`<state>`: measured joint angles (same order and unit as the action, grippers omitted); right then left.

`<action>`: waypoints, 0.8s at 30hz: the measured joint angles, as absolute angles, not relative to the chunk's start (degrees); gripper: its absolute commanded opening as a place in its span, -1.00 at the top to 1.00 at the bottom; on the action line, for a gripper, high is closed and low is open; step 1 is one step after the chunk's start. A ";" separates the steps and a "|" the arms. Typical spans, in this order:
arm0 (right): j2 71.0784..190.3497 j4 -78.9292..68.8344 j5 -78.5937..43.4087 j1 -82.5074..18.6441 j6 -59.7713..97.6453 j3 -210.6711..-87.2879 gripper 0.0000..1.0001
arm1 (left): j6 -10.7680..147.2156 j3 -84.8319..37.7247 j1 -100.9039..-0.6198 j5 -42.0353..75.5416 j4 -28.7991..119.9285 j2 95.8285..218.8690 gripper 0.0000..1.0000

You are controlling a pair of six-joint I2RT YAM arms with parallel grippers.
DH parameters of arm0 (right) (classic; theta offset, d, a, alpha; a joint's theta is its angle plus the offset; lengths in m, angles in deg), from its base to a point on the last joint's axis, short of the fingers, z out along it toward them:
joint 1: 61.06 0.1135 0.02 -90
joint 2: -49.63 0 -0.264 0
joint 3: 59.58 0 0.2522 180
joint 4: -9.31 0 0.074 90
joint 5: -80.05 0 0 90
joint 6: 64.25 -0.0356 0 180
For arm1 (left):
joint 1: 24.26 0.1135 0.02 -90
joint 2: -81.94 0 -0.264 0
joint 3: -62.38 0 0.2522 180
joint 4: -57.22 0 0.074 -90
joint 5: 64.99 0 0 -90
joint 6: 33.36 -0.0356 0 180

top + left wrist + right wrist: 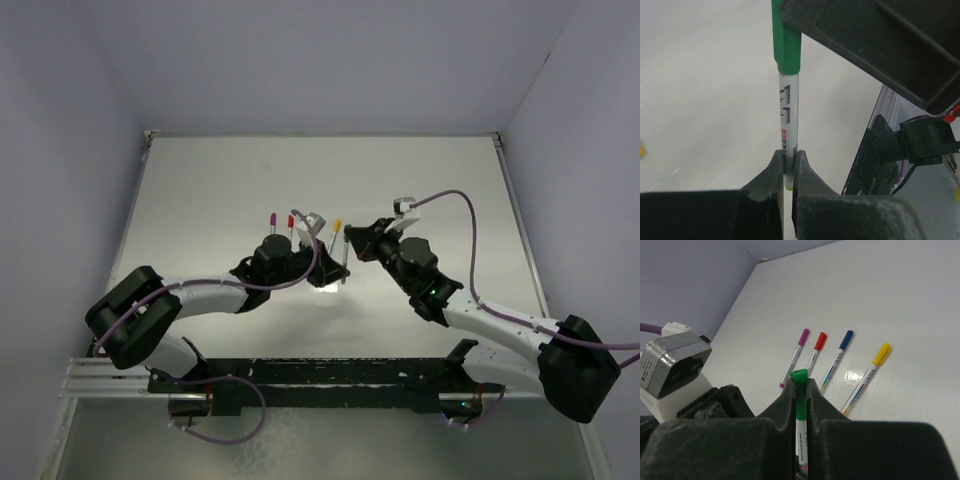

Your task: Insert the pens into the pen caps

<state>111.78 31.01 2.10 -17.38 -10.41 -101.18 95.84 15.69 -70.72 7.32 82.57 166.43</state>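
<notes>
Top view
- Surface (200,200): pale and flat, with both arms reaching in to meet near its middle.
- Left end effector (328,274): at the centre, just beside the right one.
- Right end effector (349,240): angled in from the right; the grip itself is too small to make out here.
- Pens lying behind the arms: the purple-capped pen (272,220), the red-capped pen (291,224) and the yellow-capped pen (336,230) show their capped ends, while their lower parts are hidden by the left arm.

Left wrist view
- Left end effector (788,159): clenched, both dark fingers pressed against the green pen (788,115) low on its barrel.
- Green pen: upright, a clear white barrel with printing, held above the surface.
- Green cap (786,45): on the pen's upper end, its top running behind the dark body of the right end effector.

Right wrist view
- Right end effector (800,390): clenched on the green cap (800,385), whose tip pokes out between the fingers.
- Green pen (801,450): its barrel runs down from the cap in the gap between the fingers.
- Capped pens on the surface (900,300): purple-capped pen (795,356), red-capped pen (815,351), blue-capped pen (836,360) and yellow-capped pen (867,377) lie side by side in a loose row, near one another without touching, beyond the held cap.
</notes>
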 measured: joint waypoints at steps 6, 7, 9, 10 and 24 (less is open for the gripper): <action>114.60 31.40 3.24 -15.93 -10.28 -101.81 1.00 | 95.43 15.69 -69.74 6.80 79.78 166.41 1.00; 114.89 31.34 3.41 -15.63 -10.28 -101.84 1.00 | 95.06 15.69 -69.58 6.73 79.19 166.30 1.00; 115.32 31.29 4.07 -15.00 -10.28 -101.90 1.00 | 94.56 15.69 -69.30 6.56 77.98 166.02 1.00; 115.56 31.32 4.24 -14.71 -10.28 -101.97 1.00 | 94.36 15.69 -69.17 6.49 77.68 165.91 1.00; 117.75 31.08 5.84 -12.13 -10.35 -104.09 1.00 | 90.97 15.71 -67.33 6.58 72.87 163.63 1.00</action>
<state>117.75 31.08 5.84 -12.13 -10.35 -104.09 90.97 15.71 -67.33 6.58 72.87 163.63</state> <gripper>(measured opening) 0.035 0.043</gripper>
